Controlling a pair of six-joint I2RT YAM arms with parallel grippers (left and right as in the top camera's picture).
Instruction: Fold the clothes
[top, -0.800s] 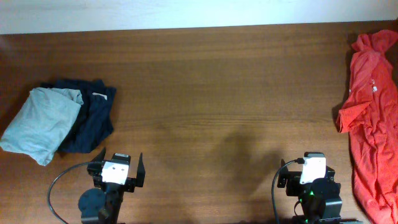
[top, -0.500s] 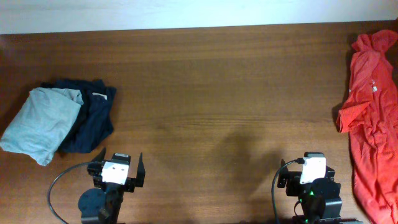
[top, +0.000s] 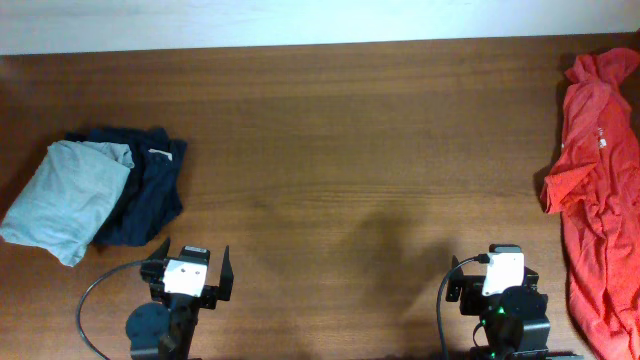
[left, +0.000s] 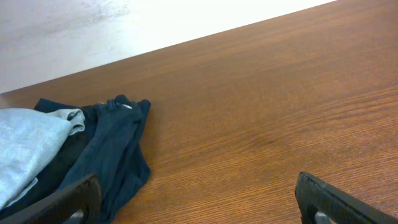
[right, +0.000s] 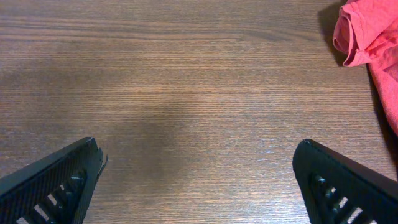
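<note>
Both arms low at near edge of table (top: 330, 150); left gripper (left: 198, 202) and right gripper (right: 196, 152) jaws wide apart, empty. Orange-red T-shirt (top: 600, 190) crumpled, long axis far-to-near along right edge.

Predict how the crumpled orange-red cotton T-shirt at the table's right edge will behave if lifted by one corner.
The crumpled orange-red cotton T-shirt is probably floppy: it lies in soft wrinkles and folds. Lifted, it would likely hang long and drag, since it sprawls along the brown wooden table.
</note>
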